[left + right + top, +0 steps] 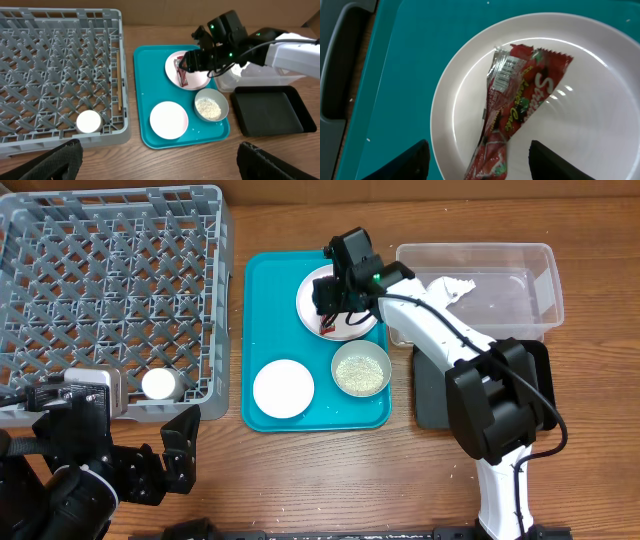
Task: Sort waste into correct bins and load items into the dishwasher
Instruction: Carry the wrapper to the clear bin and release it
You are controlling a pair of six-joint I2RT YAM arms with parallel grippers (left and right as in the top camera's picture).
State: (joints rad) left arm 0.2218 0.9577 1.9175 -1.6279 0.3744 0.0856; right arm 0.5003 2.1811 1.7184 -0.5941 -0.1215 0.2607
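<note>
A red-and-white snack wrapper (515,100) lies on a round white plate (580,115) at the back of the teal tray (265,280). My right gripper (479,160) is open just above the plate (312,300), its fingers on either side of the wrapper's near end. A grey bowl (361,370) holds rice-like grains. A white round dish (283,388) sits beside it. A small white cup (158,385) stands in the grey dish rack (110,290). A crumpled napkin (450,288) lies in the clear tub (500,285). My left gripper (160,165) is open and empty over bare table.
A shallow black tray (272,110) lies right of the teal tray, in front of the clear tub (260,75). The rack (55,65) fills the left side. My right arm reaches over the tub's left end. A few grains lie loose on the teal tray.
</note>
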